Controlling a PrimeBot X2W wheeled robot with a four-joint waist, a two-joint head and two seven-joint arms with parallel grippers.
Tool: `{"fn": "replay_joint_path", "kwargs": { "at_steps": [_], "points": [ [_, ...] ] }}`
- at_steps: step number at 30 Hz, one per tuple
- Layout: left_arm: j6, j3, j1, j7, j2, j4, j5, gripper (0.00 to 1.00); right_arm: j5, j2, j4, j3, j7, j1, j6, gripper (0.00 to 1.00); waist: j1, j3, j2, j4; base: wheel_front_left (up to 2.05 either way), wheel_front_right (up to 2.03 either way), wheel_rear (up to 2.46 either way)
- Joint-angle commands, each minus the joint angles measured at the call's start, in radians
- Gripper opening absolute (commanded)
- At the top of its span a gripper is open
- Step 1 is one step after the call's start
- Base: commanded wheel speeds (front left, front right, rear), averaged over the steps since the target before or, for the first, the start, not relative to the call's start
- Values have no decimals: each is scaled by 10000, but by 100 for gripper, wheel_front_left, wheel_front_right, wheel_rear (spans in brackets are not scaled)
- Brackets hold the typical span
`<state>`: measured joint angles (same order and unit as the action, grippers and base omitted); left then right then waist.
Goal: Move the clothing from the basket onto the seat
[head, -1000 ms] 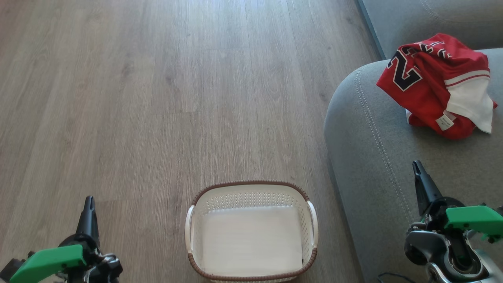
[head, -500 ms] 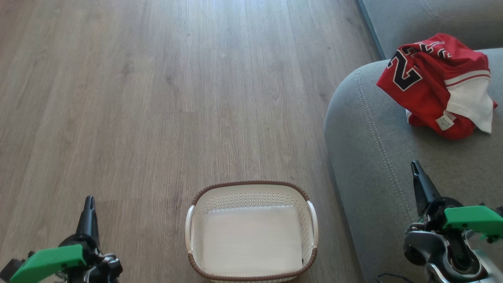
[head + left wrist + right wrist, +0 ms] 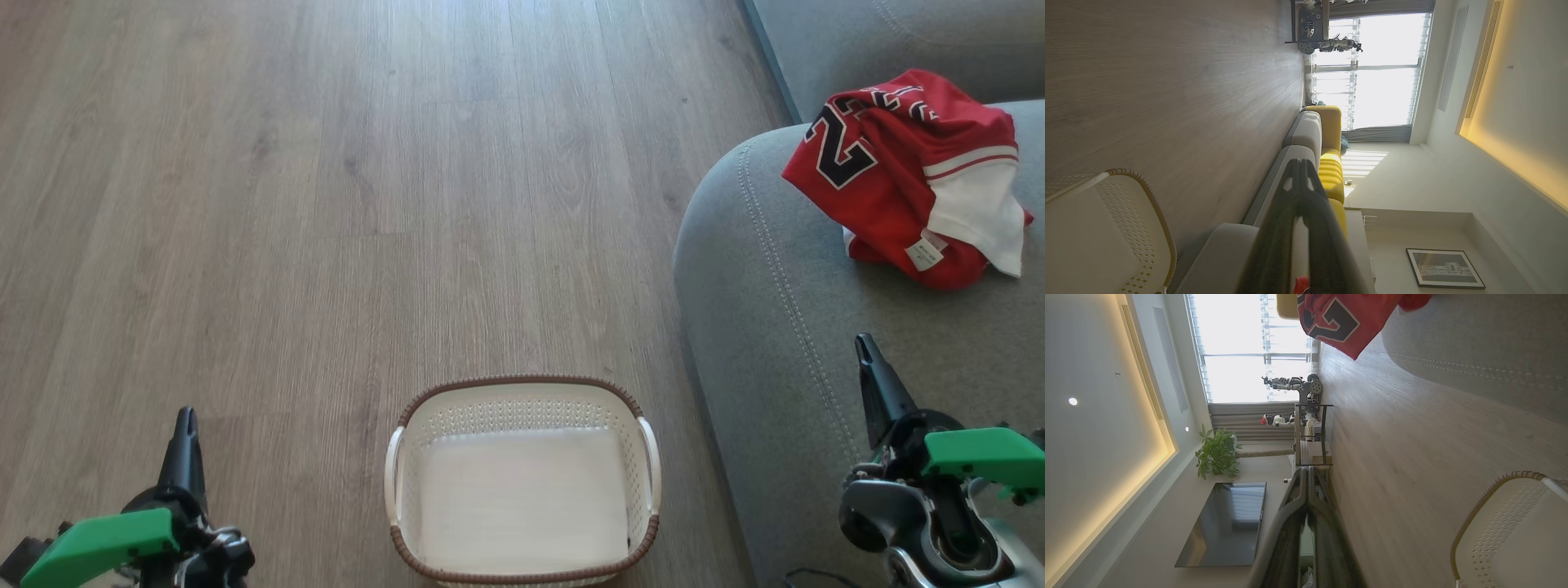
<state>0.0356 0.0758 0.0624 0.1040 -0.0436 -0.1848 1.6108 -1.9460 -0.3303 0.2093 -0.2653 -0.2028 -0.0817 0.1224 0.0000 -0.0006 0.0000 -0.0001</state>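
**Basket empty, clothing heaped on the seat, both grippers shut on nothing.**

The clothing (image 3: 890, 188) lies crumpled close to the rounded floor-side edge of the seat (image 3: 775, 343), probably because that is the shortest reach from the basket (image 3: 522, 380), which stands bare on the floor (image 3: 326, 204) just beside that edge. The heap's long axis runs from the edge inward: numerals (image 3: 837, 147) at the edge end, tag (image 3: 922, 249) facing the robot. The left gripper (image 3: 186, 420) and right gripper (image 3: 864, 351) flank the basket with fingers pressed together, seemingly parked.
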Motion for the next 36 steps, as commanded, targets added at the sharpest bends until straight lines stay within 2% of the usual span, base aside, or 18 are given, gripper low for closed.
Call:
{"fn": "replay_joint_path", "kwargs": {
  "at_steps": [1, 36],
  "points": [
    [79, 354, 379, 42, -100, 354, 15, 0, -73, -277, -386, -142, -72, -493, 83, 0, 0, 0, 0, 0, 0, 0, 0],
    [78, 363, 378, 50, -93, 357, 8, 0, -194, -393, -448, -286, -200, -510, 83, 0, 0, 2, 0, 0, 0, 0, 0]
  ]
}}
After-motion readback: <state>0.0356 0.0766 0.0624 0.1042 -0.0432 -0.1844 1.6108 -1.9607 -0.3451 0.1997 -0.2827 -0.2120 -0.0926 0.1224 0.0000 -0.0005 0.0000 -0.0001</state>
